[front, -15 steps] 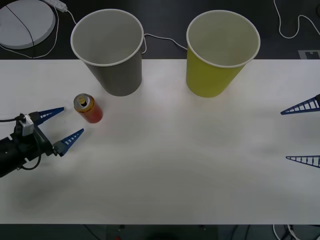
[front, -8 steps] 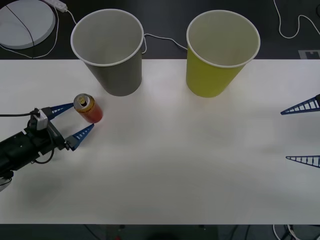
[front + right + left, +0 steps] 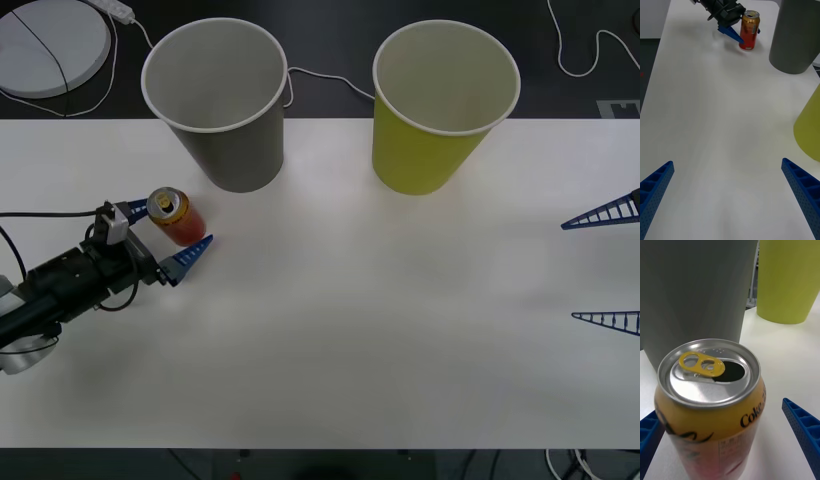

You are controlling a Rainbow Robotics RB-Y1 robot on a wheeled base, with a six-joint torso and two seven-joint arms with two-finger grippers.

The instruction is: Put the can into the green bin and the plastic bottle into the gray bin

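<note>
The left claw (image 3: 170, 236) sits low on the white counter (image 3: 350, 330) with its two ribbed blue fingers spread wide on either side of the can (image 3: 177, 217), one finger on each flank and neither clearly pressing on it, so it has hold of nothing. The far finger is partly hidden behind the can in the front view. The black arm behind the claw trails a thin cable and runs off the edge of the view.

The can stands upright, a small smooth metal cylinder with a red-orange to yellow side, a brushed silver top (image 3: 709, 371) and a gold pull tab (image 3: 702, 363) beside an open dark mouth. Its lower part is cut off in the left wrist view, and the black lettering on its side is only partly readable.

Just behind the can stands the gray bin (image 3: 215, 100), a large tapered paper cup with a matte dark wall, a rolled white rim and a pale inside. The green bin (image 3: 445, 105), same shape in yellow-green, stands well apart to its right, near the back edge of the counter.

The right claw (image 3: 600, 268) rests at the far right edge, its blue lattice fingers wide apart and holding nothing, its body out of frame
</note>
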